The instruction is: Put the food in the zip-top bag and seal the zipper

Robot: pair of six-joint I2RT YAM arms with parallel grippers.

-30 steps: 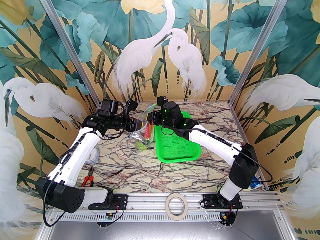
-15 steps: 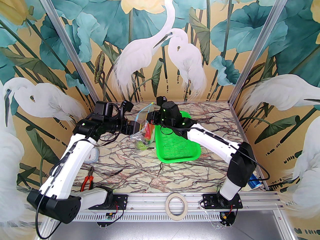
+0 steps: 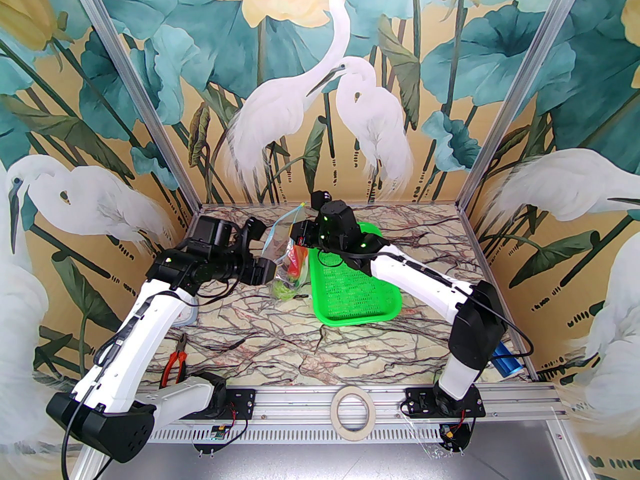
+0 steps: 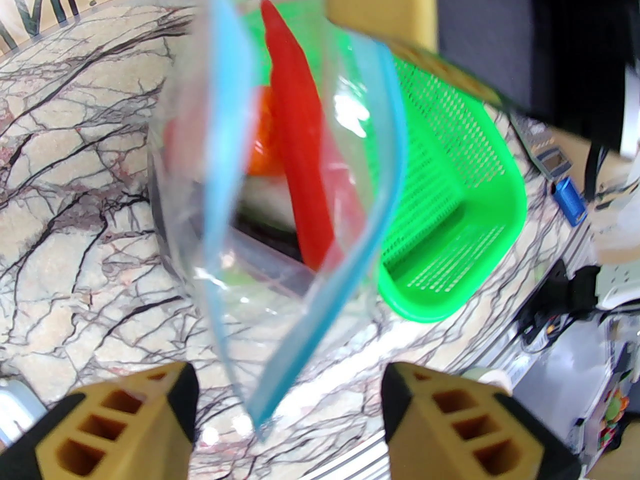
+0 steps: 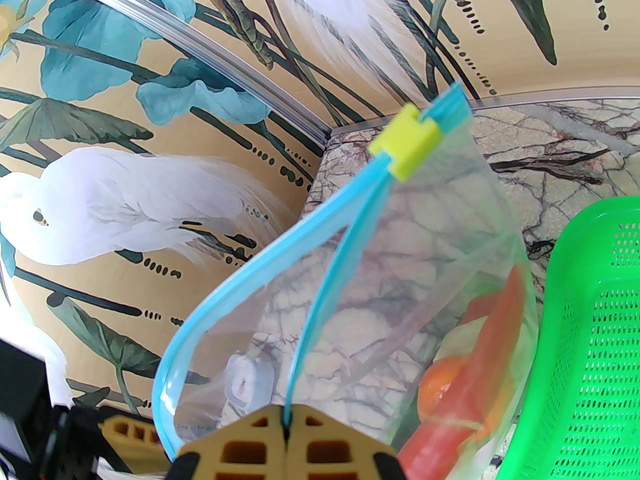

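The clear zip-top bag (image 3: 286, 268) hangs upright beside the green basket, its bottom resting on the table. My right gripper (image 5: 286, 430) is shut on one light-blue zipper (image 5: 235, 288) strip; the yellow-green slider (image 5: 407, 148) sits at the far end and the mouth gapes. Food lies inside: a red chili (image 4: 295, 168), an orange (image 5: 440, 388) and green pieces (image 3: 282, 290). My left gripper (image 4: 290, 393) stands open just below the bag's near corner, its fingers (image 4: 150, 418) on either side without touching it.
A green mesh basket (image 3: 350, 293) sits right of the bag. Orange-handled pliers (image 3: 175, 360) lie near the left arm's base, a tape roll (image 3: 351, 410) rests on the front rail, and a blue object (image 3: 507, 363) is at the right edge.
My left gripper has widened and drawn back toward the near left, away from the bag's mouth. The right gripper stays shut on the zipper strip and has shifted slightly left.
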